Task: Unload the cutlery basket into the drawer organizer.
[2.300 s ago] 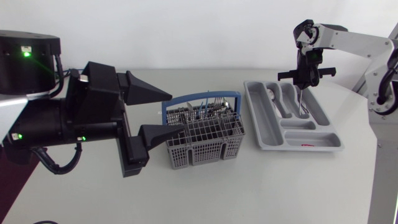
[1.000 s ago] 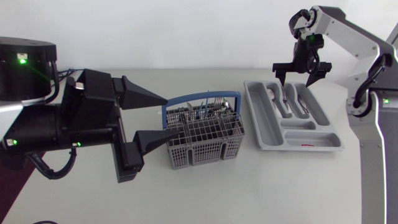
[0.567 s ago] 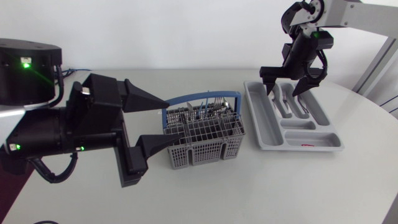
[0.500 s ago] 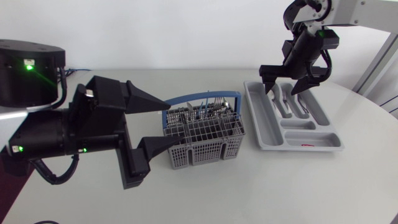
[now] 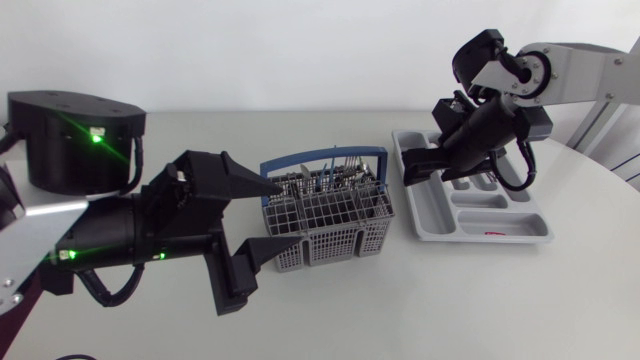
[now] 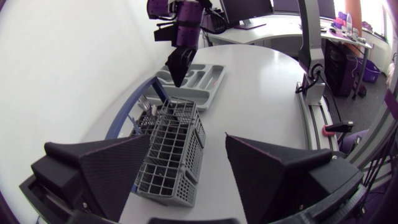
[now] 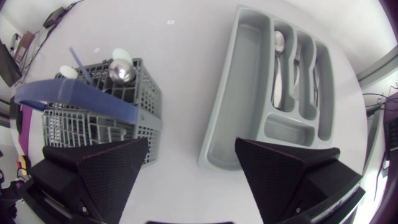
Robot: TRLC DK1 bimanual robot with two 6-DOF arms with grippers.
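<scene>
Basket (image 5: 330, 215) sits mid-surface (image 5: 400, 300), left of the organizer (image 5: 440, 215), with cutlery left in it. The left end effector (image 6: 188, 135) is spread wide with the basket's near end between its fingers, and the right end effector (image 7: 191, 142) is wide and empty over the gap between basket and organizer. Next pick, my call: drop the right one straight onto a single spoon head (image 7: 121, 71), clear of the blue handle (image 7: 74, 99), and lift vertically before traversing. Vs 2.3 s ago: the right arm no longer holds a utensil upright over the organizer and has swung basket-ward, and the left arm has shifted lower.
</scene>
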